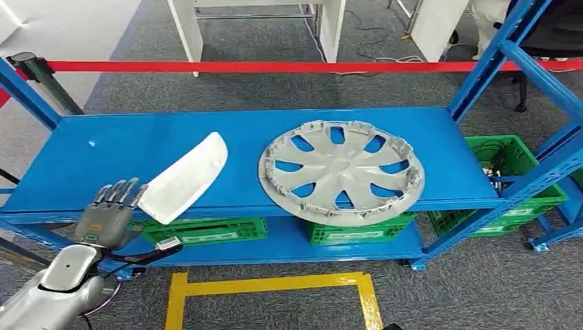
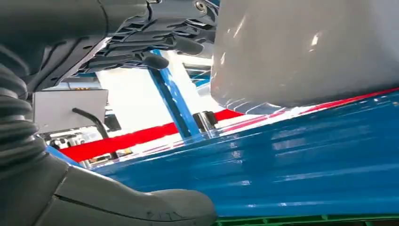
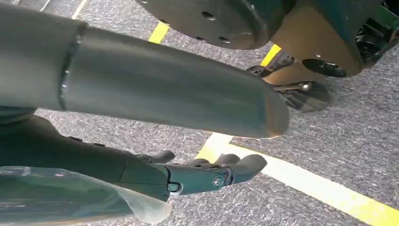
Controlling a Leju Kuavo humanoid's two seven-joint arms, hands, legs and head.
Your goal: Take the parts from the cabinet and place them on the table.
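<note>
1. You are looking at the right hand (image 3: pixel 207 175), its dark fingers (image 3: pixel 244 165) lying close together and reaching out over the floor with nothing between them.
2. Beyond the fingertips a yellow floor line (image 3: pixel 301 181) runs across grey carpet (image 3: pixel 367 141).
3. Behind the fingers, toward the wrist, you can see a piece of clear plastic film (image 3: pixel 70 197); whether it touches the hand cannot be told.
4. Above the fingers sits the thick grey thumb (image 3: pixel 164 89).
</note>
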